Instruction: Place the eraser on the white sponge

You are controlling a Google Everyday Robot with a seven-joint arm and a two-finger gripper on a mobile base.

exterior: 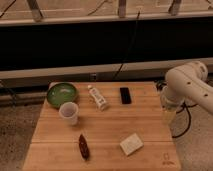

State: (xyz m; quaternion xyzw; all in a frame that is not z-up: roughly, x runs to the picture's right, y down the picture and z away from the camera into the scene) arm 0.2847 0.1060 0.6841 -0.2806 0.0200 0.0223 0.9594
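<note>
A: Though the gripper (pixel 169 111) is hard to make out, where is it?
B: Up right of the sponge (pixel 131 144), jaws apart, holding nothing. Eraser (pixel 125 95) lies well behind the sponge, long axis running front to back.

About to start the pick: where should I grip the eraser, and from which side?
Probably from above, pinching the eraser across its narrow width at mid-length: it lies flat, long axis pointing away from the camera, bare wood either side. The gripper hangs open by the right edge of the table.
</note>
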